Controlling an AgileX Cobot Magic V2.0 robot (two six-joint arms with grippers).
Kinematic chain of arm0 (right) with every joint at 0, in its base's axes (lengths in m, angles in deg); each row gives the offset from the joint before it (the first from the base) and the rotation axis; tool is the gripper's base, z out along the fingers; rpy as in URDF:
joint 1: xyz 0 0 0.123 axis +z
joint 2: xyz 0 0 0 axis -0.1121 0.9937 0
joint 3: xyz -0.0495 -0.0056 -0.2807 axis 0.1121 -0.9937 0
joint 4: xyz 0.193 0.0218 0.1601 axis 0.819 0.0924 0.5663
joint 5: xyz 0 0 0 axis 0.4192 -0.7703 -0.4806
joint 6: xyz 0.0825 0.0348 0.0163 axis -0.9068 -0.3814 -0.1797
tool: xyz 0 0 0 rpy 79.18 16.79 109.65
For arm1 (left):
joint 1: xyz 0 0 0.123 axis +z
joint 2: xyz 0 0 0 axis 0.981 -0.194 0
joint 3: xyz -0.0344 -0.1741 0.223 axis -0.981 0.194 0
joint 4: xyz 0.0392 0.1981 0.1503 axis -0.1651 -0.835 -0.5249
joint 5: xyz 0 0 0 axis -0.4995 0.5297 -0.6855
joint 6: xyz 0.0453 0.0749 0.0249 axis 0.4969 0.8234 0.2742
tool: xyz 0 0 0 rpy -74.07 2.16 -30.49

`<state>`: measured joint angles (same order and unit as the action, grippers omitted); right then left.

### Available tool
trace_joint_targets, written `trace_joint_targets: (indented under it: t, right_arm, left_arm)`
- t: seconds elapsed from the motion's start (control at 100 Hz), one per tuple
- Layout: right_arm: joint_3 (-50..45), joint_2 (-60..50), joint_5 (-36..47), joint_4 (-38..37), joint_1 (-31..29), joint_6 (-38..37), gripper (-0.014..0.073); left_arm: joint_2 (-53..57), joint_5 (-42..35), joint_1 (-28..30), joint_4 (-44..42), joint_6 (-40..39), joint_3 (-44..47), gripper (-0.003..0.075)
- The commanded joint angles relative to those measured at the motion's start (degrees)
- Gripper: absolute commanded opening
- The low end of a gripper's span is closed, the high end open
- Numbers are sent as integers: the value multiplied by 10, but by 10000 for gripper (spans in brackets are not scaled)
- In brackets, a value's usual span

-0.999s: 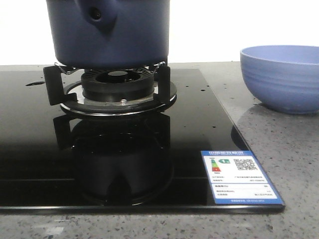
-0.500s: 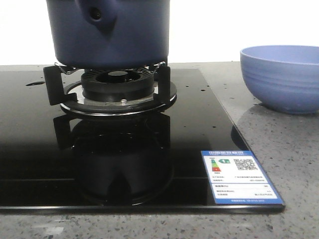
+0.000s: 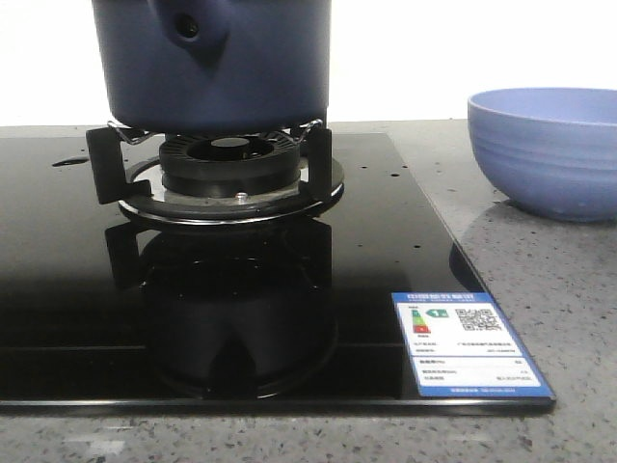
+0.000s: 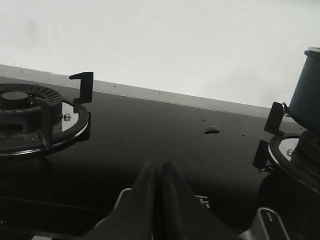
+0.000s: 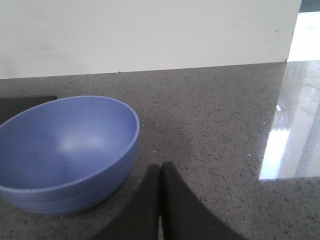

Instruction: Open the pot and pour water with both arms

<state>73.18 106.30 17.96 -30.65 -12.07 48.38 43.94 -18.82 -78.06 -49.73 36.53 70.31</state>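
A dark navy-blue pot (image 3: 214, 63) sits on the black prongs of a gas burner (image 3: 227, 174) at the back of a glossy black glass cooktop (image 3: 231, 318), its stubby side knob with the round hole facing the front camera. The pot's top runs out of frame, so whether a lid is on cannot be told from there. The cooktop mirrors the burner and pot base, and an energy-rating sticker (image 3: 469, 343) lies at its near right corner. To the right, on the speckled grey stone counter (image 3: 540, 289), stands a light-blue ribbed bowl (image 3: 546, 149), apart from the cooktop's edge.

The left gripper (image 4: 160, 180) hovers low over the dark glass between the cooktop's two burners, its fingers pressed together with nothing between them; the second burner (image 4: 30, 117) stands bare to one side, the pot's wall showing at the other edge of that view. The right gripper (image 5: 160, 185) likewise has its fingers closed tip to tip on nothing, poised over the counter just beside the bowl, which appears empty.
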Motion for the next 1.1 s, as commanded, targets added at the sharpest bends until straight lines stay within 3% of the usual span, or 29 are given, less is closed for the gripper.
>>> trace_joint_targets:
  t: [0.0,0.32,0.37,0.63,1.089]
  right_arm:
    - [-21,-30,56,-36,-1,-20,-62]
    - [-169,-178,97,-56,14,-24,-62]
    - [-168,-198,59,-58,14,-36,-62]
    - [-169,-202,24,-75,14,-36,-62]
    - [-168,-202,19,-75,14,-36,-62]
  left_arm:
    - [17,-44,-3,5,-4,20,-20]
    - [17,-44,-3,6,-4,20,-20]
    - [17,-44,-3,6,-4,20,-20]
    - [16,-44,-3,6,-4,20,-20]
    - [16,-44,-3,6,-4,20,-20]
